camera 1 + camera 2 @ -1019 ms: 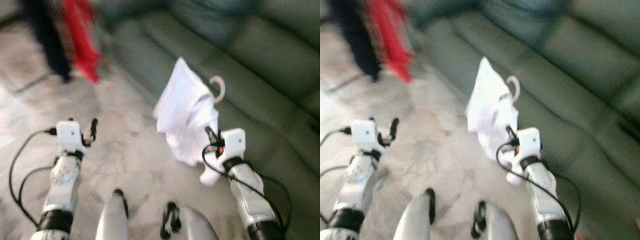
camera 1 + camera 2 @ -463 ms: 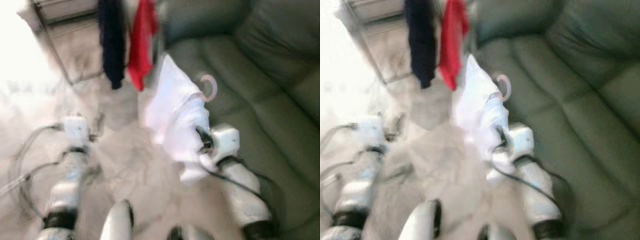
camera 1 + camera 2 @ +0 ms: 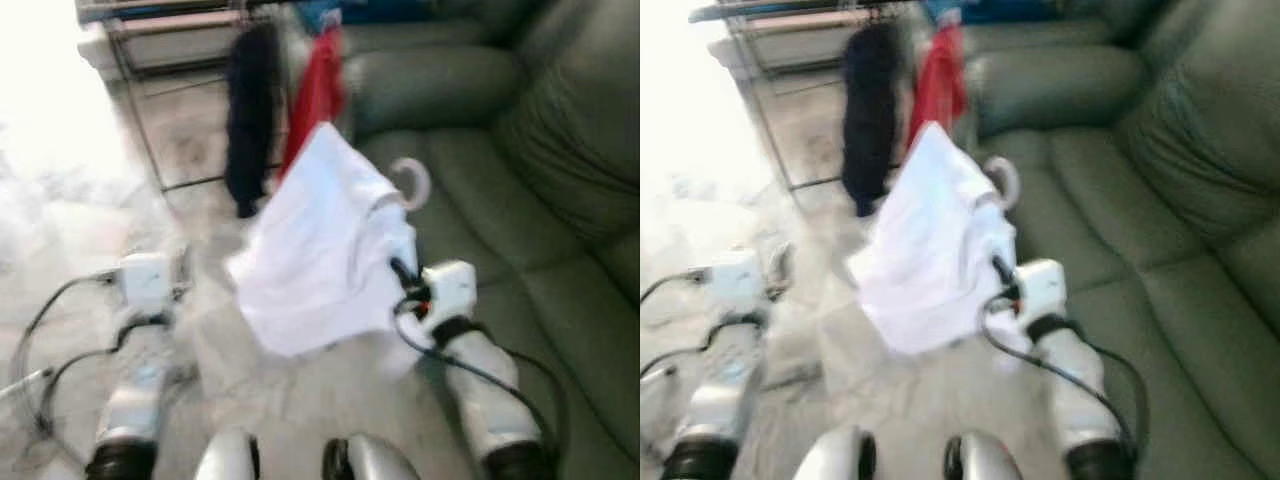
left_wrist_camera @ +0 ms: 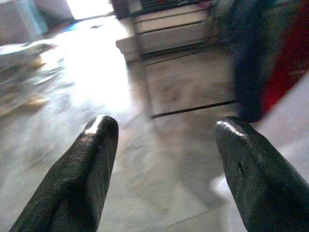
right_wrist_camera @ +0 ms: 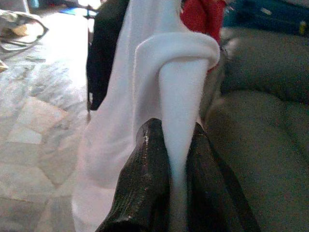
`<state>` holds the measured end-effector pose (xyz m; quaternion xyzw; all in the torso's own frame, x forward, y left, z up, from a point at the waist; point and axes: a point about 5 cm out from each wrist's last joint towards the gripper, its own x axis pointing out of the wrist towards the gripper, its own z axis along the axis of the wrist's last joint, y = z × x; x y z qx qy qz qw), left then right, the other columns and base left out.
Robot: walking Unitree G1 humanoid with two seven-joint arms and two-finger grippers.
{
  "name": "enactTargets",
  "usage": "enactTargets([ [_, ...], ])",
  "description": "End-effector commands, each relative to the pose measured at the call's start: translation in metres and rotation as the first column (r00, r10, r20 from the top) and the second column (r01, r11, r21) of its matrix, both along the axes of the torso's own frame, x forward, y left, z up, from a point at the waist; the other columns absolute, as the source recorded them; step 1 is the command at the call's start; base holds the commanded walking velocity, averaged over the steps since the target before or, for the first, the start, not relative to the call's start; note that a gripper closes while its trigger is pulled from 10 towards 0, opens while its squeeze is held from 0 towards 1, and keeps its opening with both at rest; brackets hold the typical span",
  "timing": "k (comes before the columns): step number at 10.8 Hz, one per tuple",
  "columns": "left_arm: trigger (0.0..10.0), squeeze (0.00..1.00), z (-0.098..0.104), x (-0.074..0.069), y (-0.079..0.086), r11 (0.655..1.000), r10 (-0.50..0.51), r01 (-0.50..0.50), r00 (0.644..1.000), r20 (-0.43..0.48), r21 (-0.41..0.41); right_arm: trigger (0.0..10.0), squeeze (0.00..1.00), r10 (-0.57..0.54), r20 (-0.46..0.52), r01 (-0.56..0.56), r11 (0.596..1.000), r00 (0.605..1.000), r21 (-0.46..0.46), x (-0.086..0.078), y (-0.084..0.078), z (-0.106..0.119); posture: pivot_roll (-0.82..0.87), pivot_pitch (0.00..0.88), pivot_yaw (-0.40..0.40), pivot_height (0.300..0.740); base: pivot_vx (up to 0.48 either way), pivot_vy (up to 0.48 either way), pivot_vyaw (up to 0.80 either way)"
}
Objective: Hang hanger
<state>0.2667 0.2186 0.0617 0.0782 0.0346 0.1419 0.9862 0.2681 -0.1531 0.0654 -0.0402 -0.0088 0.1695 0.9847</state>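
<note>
My right gripper is shut on a pale hanger carrying a white garment, held up in front of me beside the sofa. In the right wrist view the black fingers pinch the white cloth between them. My left gripper is open and holds nothing, low over the floor at the left. Ahead stands a metal clothes rack with a dark garment and a red garment hanging from it.
A dark green sofa fills the right side, close to my right arm. Pale marble floor spreads to the left, with bright glare at the far left. A low shelf sits behind the rack.
The camera has swung left and forward, so the rack with the dark and red garments now sits nearer the centre. My right gripper still carries the hanger with the white garment.
</note>
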Motion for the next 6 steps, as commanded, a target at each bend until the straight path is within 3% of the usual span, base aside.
enactTargets([
  [1,10.0,0.0,-0.004,-0.006,-0.005,1.0,0.019,-0.019,1.0,-0.022,-0.011,10.0,0.0,-0.128,0.036,0.128,0.992,0.991,-0.003,-0.003,-0.027,0.002,0.07,0.044,-0.069,0.74,0.0,0.0,0.0],
  [3,10.0,0.0,-0.007,-0.022,-0.011,0.998,-0.046,0.045,0.998,-0.033,-0.048,10.0,0.0,-0.267,-0.009,0.266,0.963,0.964,-0.043,-0.009,-0.052,-0.01,0.08,0.061,-0.065,0.74,0.0,0.0,0.0],
  [4,10.0,0.0,-0.01,-0.031,-0.012,1.0,-0.028,0.028,0.997,-0.066,-0.007,10.0,0.0,-0.354,-0.037,0.351,0.934,0.934,-0.068,-0.016,-0.064,-0.017,0.07,0.084,-0.045,0.74,0.0,0.0,0.0],
  [5,10.0,0.0,-0.013,-0.036,-0.012,0.999,-0.04,0.04,0.995,-0.094,-0.006,10.0,0.0,-0.387,-0.048,0.383,0.921,0.921,-0.072,-0.021,-0.067,-0.022,0.05,0.09,-0.018,0.74,0.0,0.0,0.0],
  [6,10.0,0.0,-0.01,-0.032,-0.007,0.999,-0.045,0.046,0.994,-0.095,0.008,10.0,0.0,-0.421,-0.038,0.418,0.906,0.906,-0.074,-0.026,-0.068,-0.025,0.02,0.093,0.029,0.74,0.0,0.0,0.0],
])
